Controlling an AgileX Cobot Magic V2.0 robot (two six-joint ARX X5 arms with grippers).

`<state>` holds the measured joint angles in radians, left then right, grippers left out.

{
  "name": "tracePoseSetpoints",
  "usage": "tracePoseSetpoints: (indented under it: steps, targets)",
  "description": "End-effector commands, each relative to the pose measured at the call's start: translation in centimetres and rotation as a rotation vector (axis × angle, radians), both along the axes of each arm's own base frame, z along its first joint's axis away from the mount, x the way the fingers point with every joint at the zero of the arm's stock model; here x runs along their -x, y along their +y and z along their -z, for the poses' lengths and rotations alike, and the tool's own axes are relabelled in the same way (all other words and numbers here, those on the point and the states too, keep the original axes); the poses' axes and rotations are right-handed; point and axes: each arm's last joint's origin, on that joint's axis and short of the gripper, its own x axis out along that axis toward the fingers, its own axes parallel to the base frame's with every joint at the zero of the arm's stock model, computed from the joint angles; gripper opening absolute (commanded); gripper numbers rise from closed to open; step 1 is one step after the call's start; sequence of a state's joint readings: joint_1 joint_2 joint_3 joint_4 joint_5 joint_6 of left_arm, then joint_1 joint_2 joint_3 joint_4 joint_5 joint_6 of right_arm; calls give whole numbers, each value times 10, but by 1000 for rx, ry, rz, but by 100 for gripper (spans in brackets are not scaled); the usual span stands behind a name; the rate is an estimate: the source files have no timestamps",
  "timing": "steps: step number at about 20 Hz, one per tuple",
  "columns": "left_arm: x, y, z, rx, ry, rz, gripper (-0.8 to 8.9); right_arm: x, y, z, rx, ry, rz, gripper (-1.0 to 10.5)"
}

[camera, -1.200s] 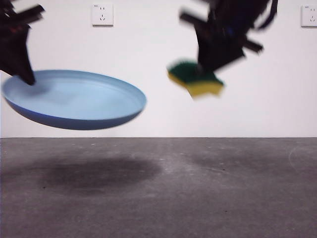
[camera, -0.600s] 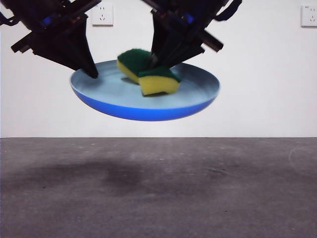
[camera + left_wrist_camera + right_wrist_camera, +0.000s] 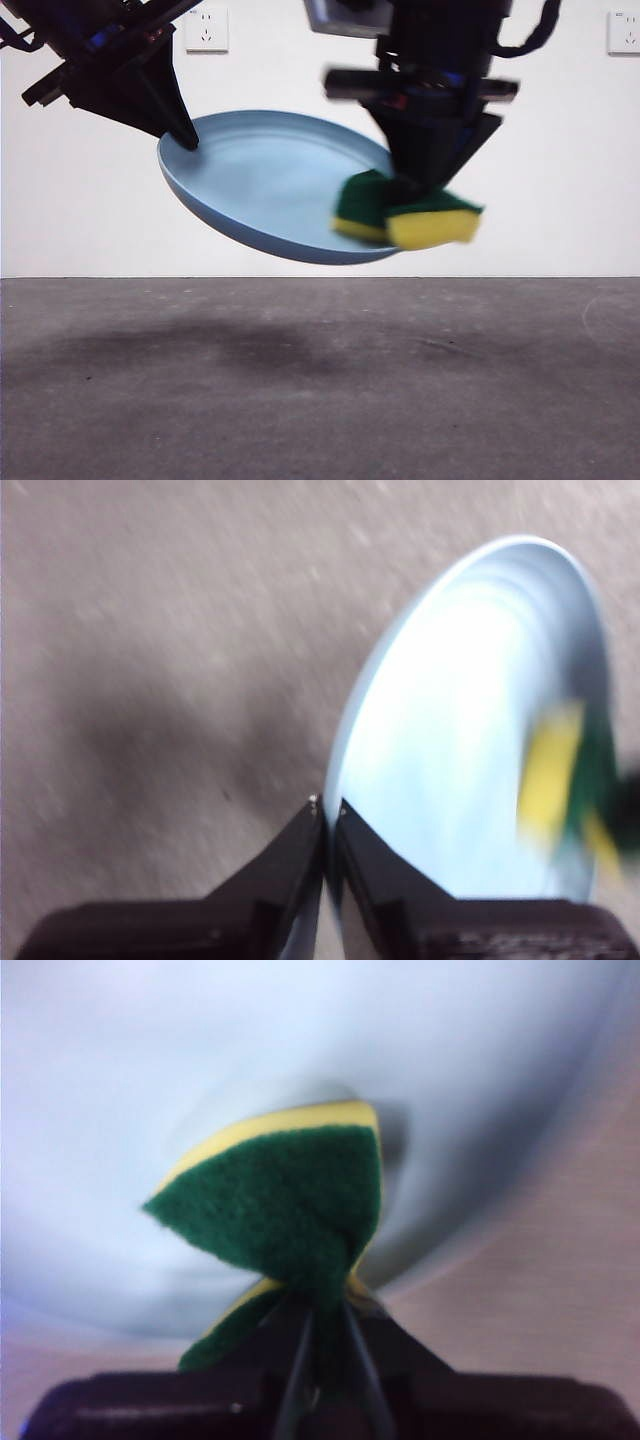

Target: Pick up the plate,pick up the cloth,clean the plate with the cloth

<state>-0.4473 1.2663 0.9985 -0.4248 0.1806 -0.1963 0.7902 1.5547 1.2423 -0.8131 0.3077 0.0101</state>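
The light-blue plate (image 3: 265, 185) hangs in the air, tilted with its inner face toward the camera. My left gripper (image 3: 185, 140) is shut on its upper left rim; the left wrist view shows the jaws pinching the rim (image 3: 328, 810) of the plate (image 3: 450, 750). My right gripper (image 3: 425, 190) is shut on the cloth, a yellow and green sponge (image 3: 405, 215), and presses it on the plate's lower right part. In the right wrist view the sponge (image 3: 290, 1205) lies against the plate's face (image 3: 200, 1060). The sponge also shows blurred in the left wrist view (image 3: 560, 775).
A grey table top (image 3: 320, 380) lies well below the plate. A white wall with two power sockets (image 3: 206, 30) stands behind.
The plate has tilted more steeply toward the camera. The right gripper has moved the sponge from the plate's middle down to its lower right edge.
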Motion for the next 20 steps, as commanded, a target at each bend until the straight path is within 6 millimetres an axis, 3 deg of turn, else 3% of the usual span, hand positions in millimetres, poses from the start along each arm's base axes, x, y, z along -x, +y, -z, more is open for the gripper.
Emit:
tracePoseSetpoints:
  steps: [1,6,13,16,20]
  targets:
    - [3,-2,2,38,47,39,-7,-8,-4,-6,34,-144,73,-16]
    - [8,-10,3,33,59,76,-7,-21,8,-22,-196,-267,31,-16]
    - [7,-17,-3,95,16,69,-7,-15,29,-17,-493,-38,-193,-17]
    - [4,-18,-9,144,-28,50,-7,-7,32,-10,-466,54,-222,-16]
    - [0,-18,-13,184,-62,33,-7,10,22,4,-247,178,-177,-17]
